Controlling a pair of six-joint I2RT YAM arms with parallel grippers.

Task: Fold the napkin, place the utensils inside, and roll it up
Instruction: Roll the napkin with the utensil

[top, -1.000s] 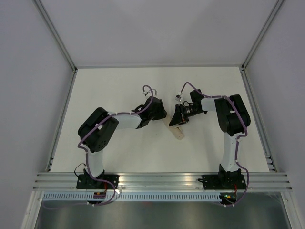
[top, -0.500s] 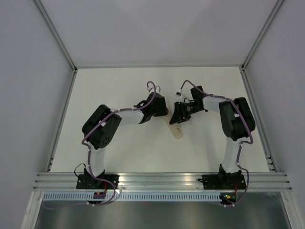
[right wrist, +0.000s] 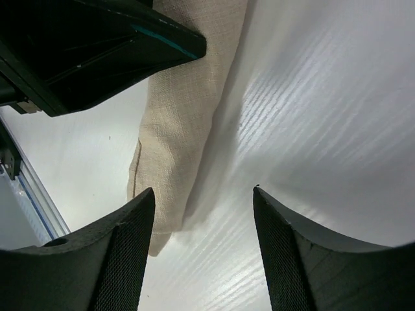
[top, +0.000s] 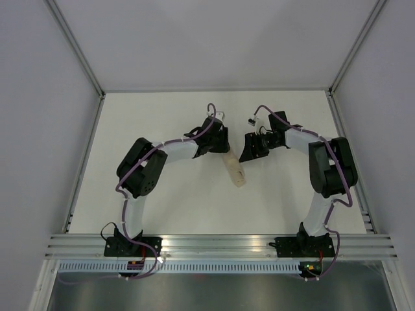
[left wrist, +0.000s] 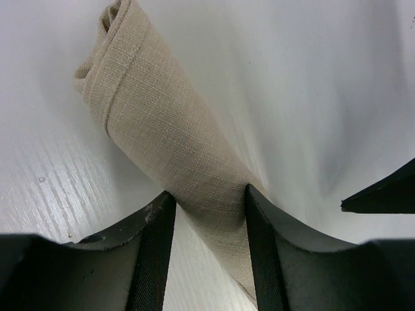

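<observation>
The beige napkin (top: 237, 172) lies rolled into a tight tube on the white table between the two arms. No utensils show in any view. My left gripper (top: 222, 149) straddles the roll's far end. In the left wrist view the roll (left wrist: 162, 129) runs between the fingers and touches both, with the gripper (left wrist: 209, 194) open to about the roll's width. My right gripper (top: 250, 151) is open and empty just right of the roll. In the right wrist view (right wrist: 203, 191) the roll (right wrist: 181, 123) lies beside its left finger, with the left gripper's black body (right wrist: 97, 52) above.
Aluminium rails border the table on the left (top: 84, 162) and right (top: 350, 162), and a rail (top: 220, 245) runs along the front by the arm bases. Grey walls enclose the far side.
Both grippers have drawn back toward the far side, the right one also rightward. The napkin roll has turned and shifted a little, and more of its length now shows.
</observation>
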